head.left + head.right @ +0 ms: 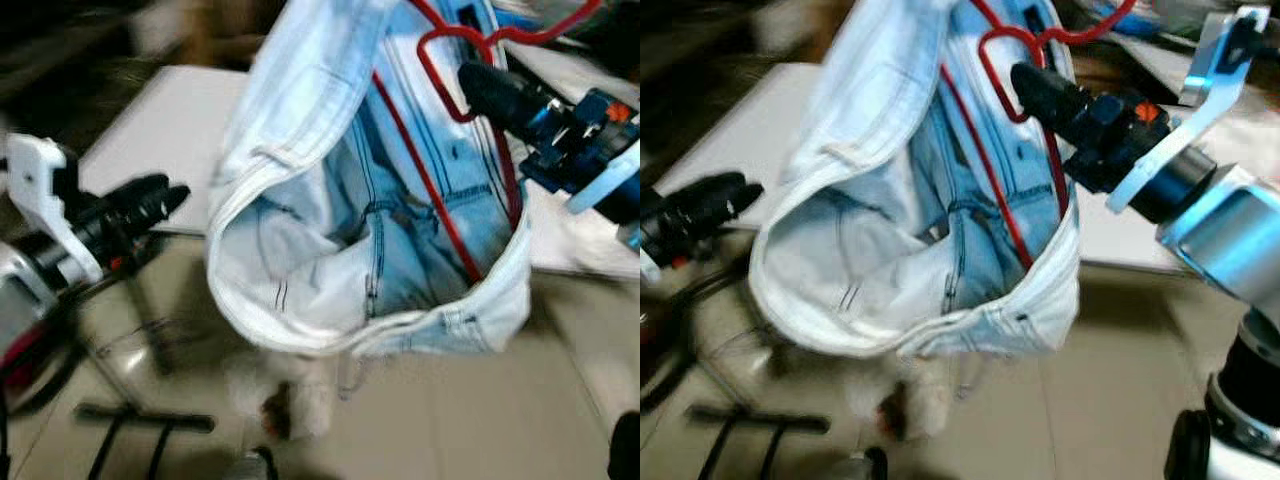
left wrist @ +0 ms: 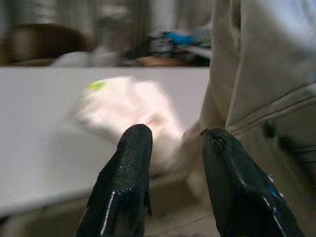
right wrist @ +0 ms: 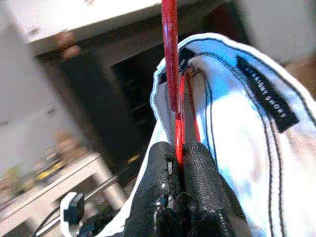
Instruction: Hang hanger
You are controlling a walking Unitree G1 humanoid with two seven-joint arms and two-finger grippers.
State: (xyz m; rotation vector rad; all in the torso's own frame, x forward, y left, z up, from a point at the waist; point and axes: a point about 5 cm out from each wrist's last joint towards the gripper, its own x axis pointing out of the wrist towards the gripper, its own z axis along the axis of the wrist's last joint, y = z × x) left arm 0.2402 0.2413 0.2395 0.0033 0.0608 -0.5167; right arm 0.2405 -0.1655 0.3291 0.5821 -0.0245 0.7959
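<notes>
A red wire hanger (image 1: 450,70) carries a pair of light blue jeans (image 1: 330,220), which hang in the middle of the eye views with the waistband gaping toward me. My right gripper (image 3: 180,148) is shut on the red hanger wire (image 3: 170,74) at the upper right, its black fingers (image 1: 500,95) pressed against the denim. My left gripper (image 1: 165,200) is held out at the left, a short way from the jeans' left edge. Its fingers (image 2: 131,168) stand open with nothing between them.
A white table (image 1: 170,130) stretches behind the jeans. Under it, a black metal stand (image 1: 140,415) rests on the pale tiled floor (image 1: 480,420). Something white and fluffy (image 2: 123,106) lies on the table. The picture is blurred by motion.
</notes>
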